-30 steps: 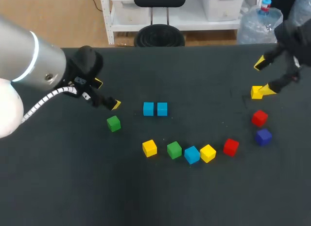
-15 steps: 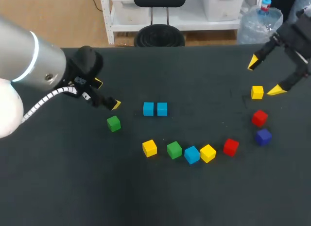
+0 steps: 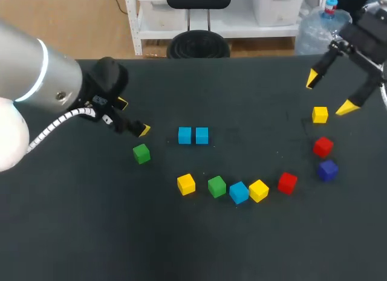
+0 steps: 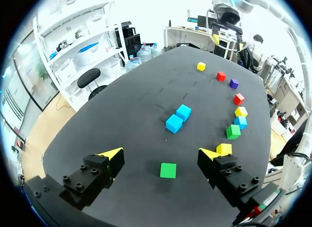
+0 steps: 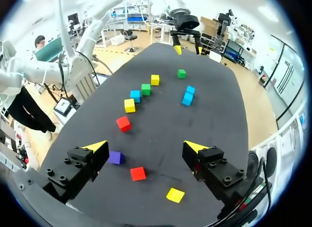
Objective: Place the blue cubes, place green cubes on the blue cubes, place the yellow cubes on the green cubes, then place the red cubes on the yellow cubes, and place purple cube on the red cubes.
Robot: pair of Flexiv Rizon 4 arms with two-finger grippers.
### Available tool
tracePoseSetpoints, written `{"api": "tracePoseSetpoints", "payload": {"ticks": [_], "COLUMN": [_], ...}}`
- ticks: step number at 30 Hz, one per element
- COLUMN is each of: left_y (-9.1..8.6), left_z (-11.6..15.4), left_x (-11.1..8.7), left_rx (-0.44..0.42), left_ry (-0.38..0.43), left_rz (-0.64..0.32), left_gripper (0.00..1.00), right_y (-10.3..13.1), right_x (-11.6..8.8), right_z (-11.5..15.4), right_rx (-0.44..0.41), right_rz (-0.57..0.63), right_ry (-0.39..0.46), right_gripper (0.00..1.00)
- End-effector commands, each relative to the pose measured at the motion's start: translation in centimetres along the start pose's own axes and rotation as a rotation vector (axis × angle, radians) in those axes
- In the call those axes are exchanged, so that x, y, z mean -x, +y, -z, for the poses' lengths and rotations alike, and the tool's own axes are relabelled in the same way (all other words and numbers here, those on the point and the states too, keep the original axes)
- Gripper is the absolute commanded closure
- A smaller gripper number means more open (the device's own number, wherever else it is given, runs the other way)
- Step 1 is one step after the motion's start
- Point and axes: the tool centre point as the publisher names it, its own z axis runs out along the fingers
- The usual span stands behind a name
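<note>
Black cloth covers the table (image 3: 84,232), and each cube sits right on it. My left gripper (image 3: 133,116) is wide open and holds nothing. It hangs over the left part of the table, with a lone green cube (image 3: 141,153) just beside it. In the left wrist view that cube lies under the gap between the two fingers, and neither one touches it.

Two blue cubes (image 3: 193,135) sit side by side near the middle, with a small gap between them. Closer to me is a curved row: a yellow cube (image 3: 186,184), a green cube (image 3: 216,186), a third blue cube (image 3: 239,192), a second yellow cube (image 3: 259,190) and a red cube (image 3: 287,182).

My right gripper (image 3: 329,93) is wide open too and holds nothing. It hangs at the far right. A third yellow cube (image 3: 320,115) lies near one of its tips, apart from it. A second red cube (image 3: 323,146) and the purple cube (image 3: 328,170) sit just past that one, towards me.
</note>
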Motion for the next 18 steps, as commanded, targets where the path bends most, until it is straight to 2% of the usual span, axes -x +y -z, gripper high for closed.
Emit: {"api": "tracePoseSetpoints", "payload": {"ticks": [1, 10, 12, 18], "left_y": [-0.1, -0.1, -0.1, -0.1], "left_z": [0.0, 0.0, 0.0, 0.0], "left_x": [0.0, 0.0, 0.0, 0.0], "left_rx": [0.006, 0.006, 0.006, 0.006], "left_ry": [0.004, 0.004, 0.004, 0.004], "left_rz": [0.002, 0.002, 0.002, 0.002], "left_gripper": [0.0, 0.0, 0.0, 0.0], "right_y": [-0.4, -2.5, -2.5, -1.6], "right_x": [-0.1, 2.4, 2.6, 4.6], "right_z": [0.1, -3.4, -4.0, -5.3], "right_rx": [0.034, 0.021, 0.02, 0.022], "right_rz": [0.001, 0.034, 0.033, 0.043], "right_ry": [-0.004, 0.057, 0.028, 0.043], "right_gripper": [0.0, 0.0, 0.0, 0.0]}}
